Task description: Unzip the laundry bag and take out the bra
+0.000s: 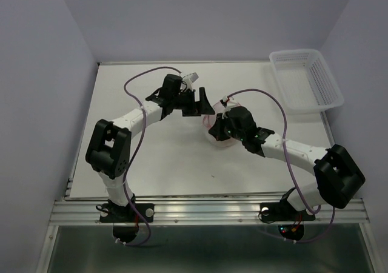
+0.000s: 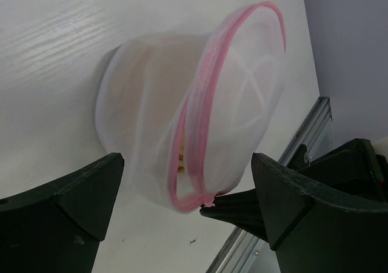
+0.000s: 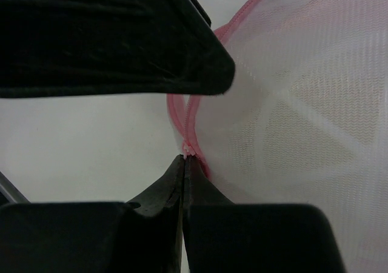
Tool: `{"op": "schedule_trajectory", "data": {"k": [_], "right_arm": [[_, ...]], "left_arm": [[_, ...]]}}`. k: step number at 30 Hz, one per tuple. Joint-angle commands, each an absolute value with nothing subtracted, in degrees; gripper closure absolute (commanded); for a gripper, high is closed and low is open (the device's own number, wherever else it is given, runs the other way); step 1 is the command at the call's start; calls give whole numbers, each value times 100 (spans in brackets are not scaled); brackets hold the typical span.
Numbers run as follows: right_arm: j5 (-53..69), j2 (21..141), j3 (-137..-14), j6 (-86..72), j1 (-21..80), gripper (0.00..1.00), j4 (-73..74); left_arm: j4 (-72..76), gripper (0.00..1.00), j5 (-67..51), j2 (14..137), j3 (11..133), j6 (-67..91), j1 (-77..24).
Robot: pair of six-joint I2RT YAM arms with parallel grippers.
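The laundry bag (image 2: pixel 242 97), a white mesh pouch with a pink zipper rim, lies mid-table, mostly under my right gripper in the top view (image 1: pixel 218 142). Its zipper is parted a little near the pull. The bra (image 2: pixel 179 158) shows as a peach-tan patch through that gap and faintly through the mesh. My right gripper (image 3: pixel 185 161) is shut on the pink zipper pull (image 3: pixel 187 147); it also shows in the top view (image 1: pixel 220 125). My left gripper (image 2: pixel 188 164) is open, its fingers standing either side of the bag without touching it; it also shows in the top view (image 1: pixel 200 103).
A white plastic lattice basket (image 1: pixel 303 82) stands at the back right corner. The table (image 1: pixel 151 158) has walls at the left and back. The metal rail of the near edge (image 1: pixel 206 211) carries both arm bases. My two grippers are close together over the bag.
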State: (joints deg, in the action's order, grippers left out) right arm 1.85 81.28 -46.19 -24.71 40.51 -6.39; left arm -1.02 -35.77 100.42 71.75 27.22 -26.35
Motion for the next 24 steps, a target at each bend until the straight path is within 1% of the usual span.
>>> {"op": "schedule_trajectory", "data": {"k": [1,3,5,6,7,8,9,10,14,19,24], "right_arm": [[44,7980,-4781,-2540,4113,99,-738],[44,7972,-4781,-2531,4113,99,-738],[35,7980,-4773,-2540,4113,99,-738],[26,7972,-4764,-2557,4113,99,-738],[18,7972,-4755,-2558,4113,99,-738],[18,7963,-4755,-2566,4113,99,-721],[-35,7954,-4746,-2575,4113,99,-712],[-192,7937,-4755,-2566,4113,99,-660],[-483,7866,-4764,-2549,4113,99,-431],[-949,7778,-4799,-2487,4113,99,235],[-879,7498,-4676,-2514,3859,99,465]], "left_arm": [[193,1,-3806,10300,7321,2769,-2742],[202,1,-3901,10414,7356,2734,-2768],[237,10,-3911,10433,7383,2725,-2865],[229,20,-3859,10441,7392,2699,-2900],[220,54,-3832,10441,7383,2698,-2935],[202,70,-3823,10433,7374,2707,-2927],[167,83,-3797,10424,7374,2716,-2935],[54,100,-3753,10415,7400,2690,-2936],[9,100,-3683,10345,7461,2655,-2909],[9,100,-4007,10336,7664,2505,-2708],[35,100,-4217,10424,7708,2548,-2252]]}}
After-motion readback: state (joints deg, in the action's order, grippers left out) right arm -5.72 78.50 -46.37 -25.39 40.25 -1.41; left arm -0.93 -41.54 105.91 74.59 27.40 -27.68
